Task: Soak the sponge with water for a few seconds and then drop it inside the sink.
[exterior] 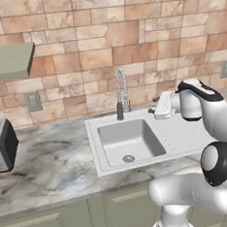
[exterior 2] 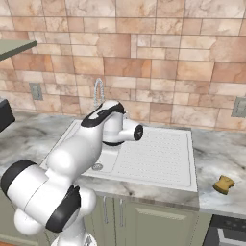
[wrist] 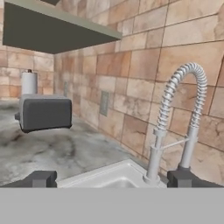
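The sponge [exterior 2: 224, 184], a small yellow-ochre block, lies on the marble counter to the right of the sink's drainboard, far from my hand. The sink [exterior: 130, 141] is a pale square basin with a round drain [exterior: 128, 158] and a ribbed drainboard [exterior 2: 163, 153]. Its coiled chrome tap [exterior: 122, 93] stands behind the basin. My gripper [exterior: 157, 112] hovers over the drainboard's back corner, pointing left toward the tap [wrist: 179, 118]. In the hand view the gripper [wrist: 113, 179] is open, with nothing between its fingertips [wrist: 41, 178]. The water is out of view.
A dark toaster [exterior: 1, 144] sits on the counter left of the sink, with a grey-green shelf [exterior: 6, 61] above it. The tiled wall carries outlets [exterior: 33, 100] [exterior 2: 239, 106]. A paper roll [wrist: 29, 82] stands behind the toaster. My arm [exterior 2: 81, 149] hides most of the basin in the right base view.
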Robot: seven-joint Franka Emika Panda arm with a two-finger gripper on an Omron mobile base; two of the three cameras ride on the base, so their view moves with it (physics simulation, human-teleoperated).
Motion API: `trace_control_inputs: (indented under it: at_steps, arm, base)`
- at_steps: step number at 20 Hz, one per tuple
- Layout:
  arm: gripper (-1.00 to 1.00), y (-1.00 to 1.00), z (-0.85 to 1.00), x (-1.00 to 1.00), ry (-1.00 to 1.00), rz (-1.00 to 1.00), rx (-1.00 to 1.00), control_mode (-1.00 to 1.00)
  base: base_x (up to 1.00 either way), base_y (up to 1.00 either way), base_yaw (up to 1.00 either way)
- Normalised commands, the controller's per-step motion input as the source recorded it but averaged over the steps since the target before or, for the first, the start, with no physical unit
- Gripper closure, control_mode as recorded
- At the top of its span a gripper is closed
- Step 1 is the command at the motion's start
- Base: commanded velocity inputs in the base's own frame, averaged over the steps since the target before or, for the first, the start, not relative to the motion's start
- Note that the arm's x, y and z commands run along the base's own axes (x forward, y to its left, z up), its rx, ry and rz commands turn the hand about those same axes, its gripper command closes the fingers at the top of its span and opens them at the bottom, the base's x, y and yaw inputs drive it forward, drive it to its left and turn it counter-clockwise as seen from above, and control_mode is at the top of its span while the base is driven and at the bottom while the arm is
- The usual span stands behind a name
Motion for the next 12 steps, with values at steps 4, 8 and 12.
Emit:
trace_control_inputs:
  at_steps: [4,8,12]
  arm:
    - [-1.00,0.00,-0.07,0.17,0.00,0.00,-0.02,-1.00]
    - [-1.00,0.00,-0.07,0.20,0.00,0.00,-0.01,-1.00]
    - [-1.00,0.00,-0.11,0.17,0.00,0.00,-0.01,-1.00]
  base:
    - [0.00,0.00,0.00]
    - [0.00,0.00,0.00]
    - [0.00,0.00,0.00]
